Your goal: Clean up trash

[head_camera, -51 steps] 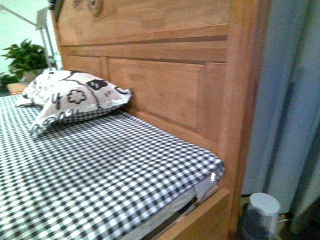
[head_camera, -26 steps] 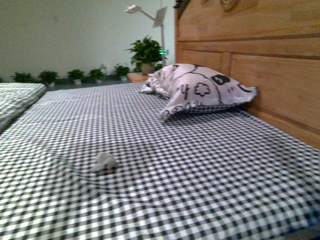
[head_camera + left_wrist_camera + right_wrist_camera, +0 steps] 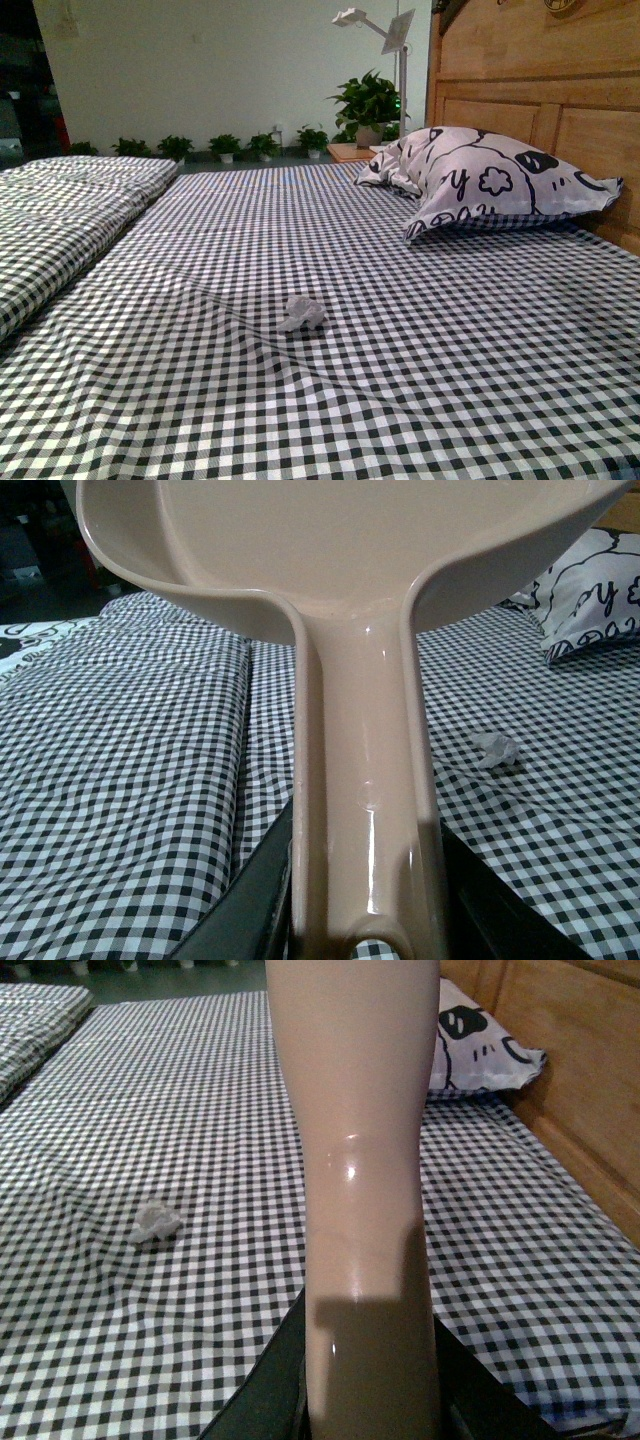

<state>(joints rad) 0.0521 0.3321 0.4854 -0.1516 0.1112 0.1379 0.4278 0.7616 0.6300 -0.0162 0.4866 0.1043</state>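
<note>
Nothing swept yet — small crumpled white tissue wad (image 3: 303, 313) sits on your checked sheet (image 3: 450, 385); left gripper (image 3: 365, 905) clamps the pinkish-beige plastic dustpan (image 3: 360, 540), right gripper (image 3: 370, 1395) a matching handle (image 3: 360, 1160).

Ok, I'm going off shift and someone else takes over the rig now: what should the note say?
Left gripper: fingers shut on the dustpan handle, pan held above the bed.
Right gripper: fingers shut on a beige handle; its head is out of view.
Wad: loose on the checked sheet, mid-bed, apart from the pillow, touched by neither tool.
Done: both tools in hand.
To do: get the wad into the dustpan and off the bed.
</note>
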